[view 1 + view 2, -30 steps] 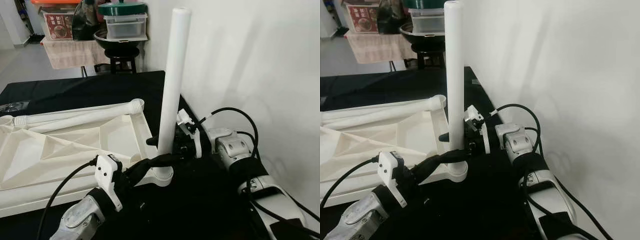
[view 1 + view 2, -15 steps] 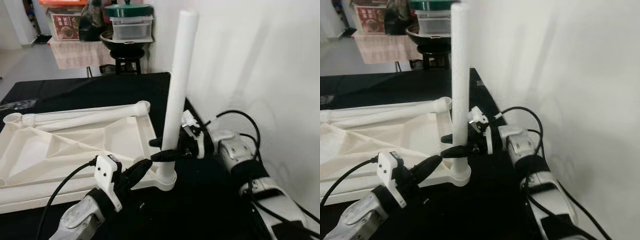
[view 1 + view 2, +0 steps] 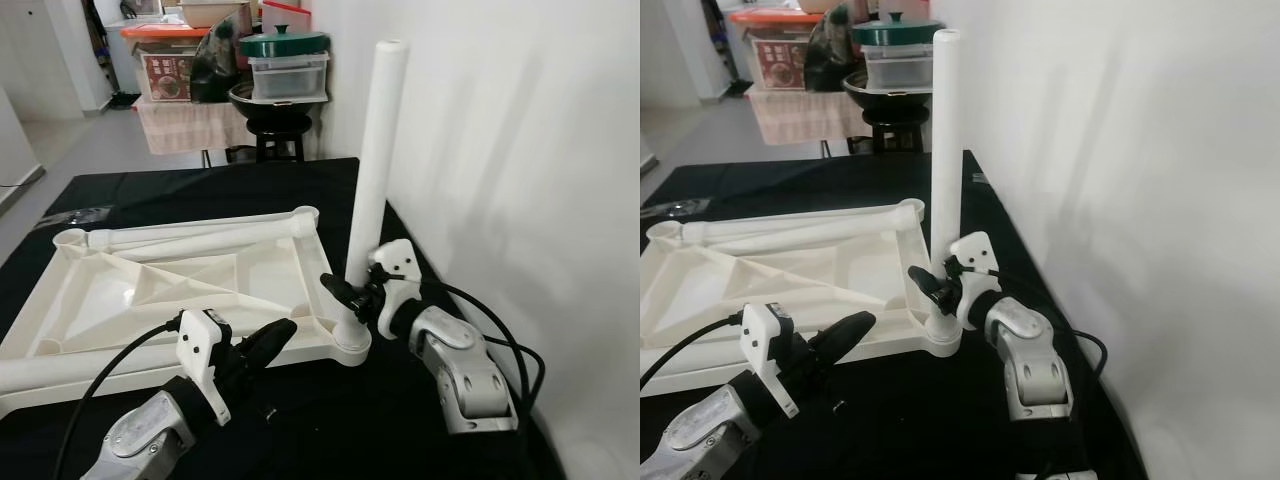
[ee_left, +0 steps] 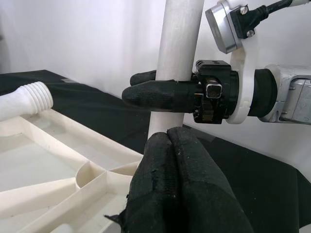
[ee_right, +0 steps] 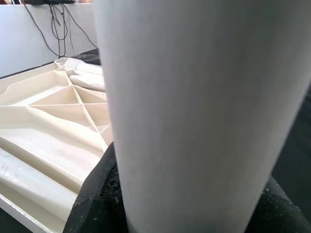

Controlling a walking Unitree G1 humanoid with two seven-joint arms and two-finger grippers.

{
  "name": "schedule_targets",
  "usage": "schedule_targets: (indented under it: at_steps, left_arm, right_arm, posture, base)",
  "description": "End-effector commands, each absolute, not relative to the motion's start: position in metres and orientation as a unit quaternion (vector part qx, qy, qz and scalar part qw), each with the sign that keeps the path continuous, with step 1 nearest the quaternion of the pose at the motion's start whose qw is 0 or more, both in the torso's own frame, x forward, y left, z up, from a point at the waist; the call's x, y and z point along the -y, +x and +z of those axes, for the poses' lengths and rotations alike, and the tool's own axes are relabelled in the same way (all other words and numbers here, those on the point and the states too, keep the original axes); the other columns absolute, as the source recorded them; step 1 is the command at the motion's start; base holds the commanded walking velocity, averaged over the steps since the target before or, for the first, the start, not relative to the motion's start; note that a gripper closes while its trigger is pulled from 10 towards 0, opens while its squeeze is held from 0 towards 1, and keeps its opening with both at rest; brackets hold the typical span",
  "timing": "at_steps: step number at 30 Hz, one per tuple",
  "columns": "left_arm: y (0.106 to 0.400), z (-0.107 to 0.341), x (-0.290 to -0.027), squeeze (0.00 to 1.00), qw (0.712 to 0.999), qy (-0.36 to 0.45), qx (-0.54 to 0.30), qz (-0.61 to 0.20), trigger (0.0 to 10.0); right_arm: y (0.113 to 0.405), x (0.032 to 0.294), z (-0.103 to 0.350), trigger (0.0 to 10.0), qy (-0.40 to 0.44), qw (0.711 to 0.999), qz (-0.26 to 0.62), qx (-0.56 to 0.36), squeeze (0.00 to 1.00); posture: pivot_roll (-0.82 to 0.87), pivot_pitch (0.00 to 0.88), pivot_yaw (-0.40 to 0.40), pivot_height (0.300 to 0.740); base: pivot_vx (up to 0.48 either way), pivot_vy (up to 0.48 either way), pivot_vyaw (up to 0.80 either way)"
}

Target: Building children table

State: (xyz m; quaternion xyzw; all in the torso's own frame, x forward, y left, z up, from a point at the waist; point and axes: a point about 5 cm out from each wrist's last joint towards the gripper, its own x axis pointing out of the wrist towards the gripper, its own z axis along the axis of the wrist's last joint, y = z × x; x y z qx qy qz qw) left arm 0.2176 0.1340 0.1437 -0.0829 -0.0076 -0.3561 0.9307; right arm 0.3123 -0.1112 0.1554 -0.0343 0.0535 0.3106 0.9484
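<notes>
Your white table leg point(image 3: 375, 170) is standing upright, long axis vertical, its foot sitting in the round socket at the near right corner of the upturned tabletop point(image 3: 180, 285). The right pincer point(image 3: 348, 296) is clamping the leg low down, just above the socket, one black finger on either side of the smooth plastic tube. The left pincer point(image 3: 268, 341) is held in the air just near of the tabletop's near edge, its padded fingers point(image 4: 182, 187) pressed together on nothing, tips pointing at the leg base and stopping a little short of it.

The tabletop is resting underside up on the black-covered bench point(image 3: 160, 190), ribbed and cream-coloured. A second leg point(image 3: 195, 233) is lying along its far edge, long axis running left to right, threaded end at the right.

The white wall point(image 3: 520, 150) is running close along the bench's right edge, leaving the right arm little room. Open black cloth is lying far of the tabletop. A stool with stacked containers point(image 3: 285, 70) is standing beyond the bench.
</notes>
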Motion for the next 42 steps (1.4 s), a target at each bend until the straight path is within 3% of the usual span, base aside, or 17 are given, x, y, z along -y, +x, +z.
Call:
schedule_targets:
  at_steps: [1, 4, 5, 6, 8, 9, 13, 16, 17, 18, 19, 25, 26, 27, 28, 36, 42]
  left_arm:
    - [0.220, 0.141, -0.137, 0.00, 0.932, -0.083, -0.001, -0.352, 10.0]
    - [0.220, 0.141, -0.137, 0.00, 0.934, -0.085, 0.002, -0.346, 10.0]
    - [0.221, 0.141, -0.136, 0.00, 0.934, -0.085, 0.002, -0.346, 10.0]
    - [0.222, 0.141, -0.136, 0.00, 0.934, -0.085, 0.002, -0.347, 10.0]
    - [0.222, 0.141, -0.135, 0.00, 0.934, -0.085, 0.001, -0.348, 10.0]
    - [0.223, 0.141, -0.134, 0.00, 0.933, -0.086, 0.001, -0.350, 10.0]
    - [0.223, 0.141, -0.133, 0.00, 0.932, -0.086, 0.000, -0.352, 10.0]
    - [0.223, 0.141, -0.130, 0.00, 0.931, -0.088, 0.000, -0.354, 10.0]
    - [0.223, 0.141, -0.129, 0.00, 0.931, -0.089, 0.001, -0.355, 10.0]
    - [0.223, 0.141, -0.129, 0.00, 0.931, -0.089, 0.001, -0.355, 10.0]
    - [0.223, 0.141, -0.127, 0.00, 0.931, -0.090, 0.002, -0.355, 10.0]
    - [0.223, 0.141, -0.125, 0.00, 0.931, -0.092, 0.004, -0.354, 10.0]
    - [0.224, 0.141, -0.125, 0.00, 0.931, -0.092, 0.004, -0.353, 10.0]
    - [0.224, 0.141, -0.125, 0.00, 0.931, -0.092, 0.004, -0.353, 10.0]
    - [0.224, 0.141, -0.124, 0.00, 0.931, -0.093, 0.005, -0.352, 10.0]
    - [0.224, 0.140, -0.124, 0.00, 0.931, -0.095, 0.005, -0.353, 10.0]
    - [0.223, 0.139, -0.124, 0.00, 0.930, -0.096, 0.004, -0.354, 10.0]
  right_arm:
    - [0.313, 0.115, 0.139, 0.0, -0.046, 0.949, 0.295, -0.100, 0.00]
    - [0.314, 0.115, 0.141, 0.0, -0.041, 0.950, 0.294, -0.101, 0.00]
    - [0.318, 0.116, 0.149, 10.0, -0.047, 0.940, 0.322, -0.096, 0.00]
    - [0.325, 0.119, 0.162, 10.0, -0.050, 0.937, 0.337, -0.079, 0.86]
    - [0.329, 0.121, 0.171, 10.0, -0.051, 0.935, 0.346, -0.066, 0.86]
    - [0.330, 0.119, 0.184, 10.0, -0.048, 0.924, 0.375, -0.049, 1.00]
    - [0.326, 0.114, 0.197, 10.0, -0.045, 0.897, 0.440, -0.023, 1.00]
    - [0.323, 0.113, 0.205, 10.0, -0.059, 0.821, 0.567, 0.002, 1.00]
    - [0.325, 0.114, 0.204, 10.0, -0.063, 0.783, 0.619, -0.009, 0.21]
    - [0.325, 0.114, 0.204, 10.0, -0.063, 0.783, 0.619, -0.009, 0.21]
    - [0.329, 0.116, 0.201, 10.0, -0.068, 0.754, 0.653, -0.028, 0.00]
    - [0.343, 0.114, 0.200, 10.0, -0.060, 0.728, 0.680, -0.059, 0.00]
    - [0.347, 0.112, 0.201, 8.2, -0.055, 0.726, 0.682, -0.064, 0.00]
    - [0.347, 0.112, 0.201, 8.2, -0.055, 0.726, 0.682, -0.064, 0.00]
    - [0.353, 0.111, 0.200, 0.0, -0.063, 0.724, 0.682, -0.080, 0.00]
    - [0.355, 0.119, 0.193, 0.0, -0.048, 0.713, 0.693, -0.091, 0.00]
    - [0.350, 0.125, 0.181, 0.0, -0.043, 0.740, 0.669, -0.062, 0.00]
  posture:
    - [-0.03, 0.000, -0.020, 0.740]
    - [-0.03, 0.000, -0.020, 0.740]
    - [-0.03, 0.000, -0.024, 0.740]
    - [-0.03, 0.000, -0.024, 0.740]
    - [-0.03, 0.000, -0.024, 0.740]
    - [-0.03, 0.000, -0.024, 0.740]
    - [-0.03, 0.000, -0.025, 0.740]
    - [-0.03, 0.000, -0.039, 0.740]
    - [-0.02, 0.000, -0.050, 0.740]
    - [-0.02, 0.000, -0.050, 0.740]
    - [-0.01, 0.000, -0.058, 0.740]
    - [-0.01, 0.000, -0.069, 0.740]
    - [0.00, 0.000, -0.072, 0.740]
    - [0.00, 0.000, -0.072, 0.740]
    - [0.00, 0.000, -0.074, 0.740]
    - [-0.02, 0.000, -0.068, 0.740]
    - [-0.03, 0.000, -0.057, 0.740]
  base:
    - [0.000, 0.000, 0.00]
    - [0.000, 0.000, 0.00]
    - [0.000, 0.000, 0.00]
    - [0.000, 0.000, 0.00]
    - [0.000, 0.000, 0.00]
    - [0.000, 0.000, 0.00]
    - [0.000, 0.000, 0.00]
    - [0.000, 0.000, 0.00]
    - [0.000, 0.000, 0.00]
    - [0.000, 0.000, 0.00]
    - [0.000, 0.000, 0.00]
    - [0.000, 0.000, 0.00]
    - [0.000, 0.000, 0.00]
    - [0.000, 0.000, 0.00]
    - [0.000, 0.000, 0.00]
    - [0.000, 0.000, 0.00]
    - [0.000, 0.000, 0.00]
